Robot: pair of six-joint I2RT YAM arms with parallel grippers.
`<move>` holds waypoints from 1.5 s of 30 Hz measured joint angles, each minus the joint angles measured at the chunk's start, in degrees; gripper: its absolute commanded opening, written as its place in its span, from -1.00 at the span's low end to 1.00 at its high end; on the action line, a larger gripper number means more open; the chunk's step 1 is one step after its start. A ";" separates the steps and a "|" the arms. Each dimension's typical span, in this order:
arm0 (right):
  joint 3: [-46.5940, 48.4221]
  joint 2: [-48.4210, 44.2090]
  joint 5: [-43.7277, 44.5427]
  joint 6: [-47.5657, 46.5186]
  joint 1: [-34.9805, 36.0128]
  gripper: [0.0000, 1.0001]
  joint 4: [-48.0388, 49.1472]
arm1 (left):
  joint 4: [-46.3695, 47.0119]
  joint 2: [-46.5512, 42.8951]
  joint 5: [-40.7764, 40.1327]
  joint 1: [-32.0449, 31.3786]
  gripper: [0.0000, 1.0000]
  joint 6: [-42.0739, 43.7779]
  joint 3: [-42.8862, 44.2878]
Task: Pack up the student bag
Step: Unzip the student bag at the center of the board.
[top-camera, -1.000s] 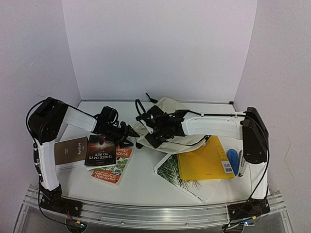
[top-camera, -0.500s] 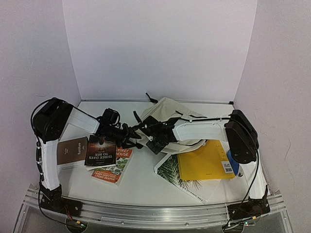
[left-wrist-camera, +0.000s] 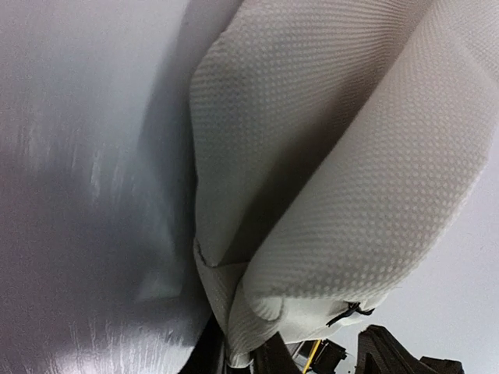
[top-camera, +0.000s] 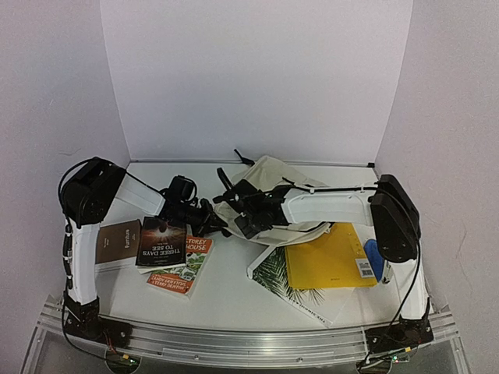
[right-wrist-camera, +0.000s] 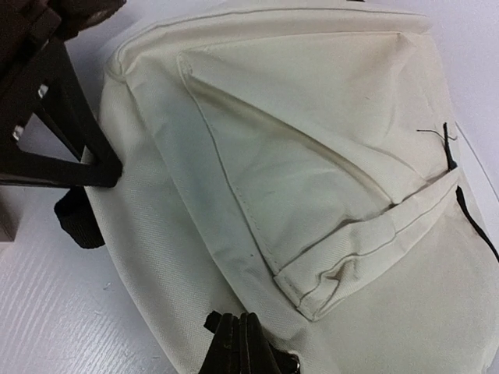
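Jaws drawn together since earlier frame, both at bag (top-camera: 269, 170), which sits at 12 o'clock on table (top-camera: 226, 288). Now left gripper (left-wrist-camera: 242, 354) clamped on cloth fold; right gripper (right-wrist-camera: 236, 339) fingers together at bag edge — cloth caught or not, cannot tell. Pull apart evenly, slowly — open mouth.

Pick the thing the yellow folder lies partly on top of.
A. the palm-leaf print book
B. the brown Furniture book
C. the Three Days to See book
A: the yellow folder covers the far right part of the palm-leaf print book, whose leafy cover sticks out from under its near left edge.
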 measured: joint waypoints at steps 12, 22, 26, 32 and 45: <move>-10.65 -15.68 -4.87 7.20 -2.19 -0.82 6.55 | -0.34 -0.99 -3.60 -0.17 -1.00 0.59 0.62; -12.04 -16.23 -22.33 3.28 -6.87 0.25 9.49 | -7.06 -12.30 -2.27 0.28 -0.99 8.65 -0.43; -11.80 -16.23 -25.71 1.46 -7.86 0.35 9.89 | -12.38 -17.66 -1.36 0.36 -1.00 12.43 -0.37; -8.99 -15.56 -26.82 0.30 -7.87 0.41 10.20 | -22.61 -21.82 -0.22 0.98 -1.00 18.81 0.80; -15.03 -13.38 -17.08 11.72 2.49 0.31 14.11 | -33.68 -22.63 2.52 1.97 -0.99 29.76 1.14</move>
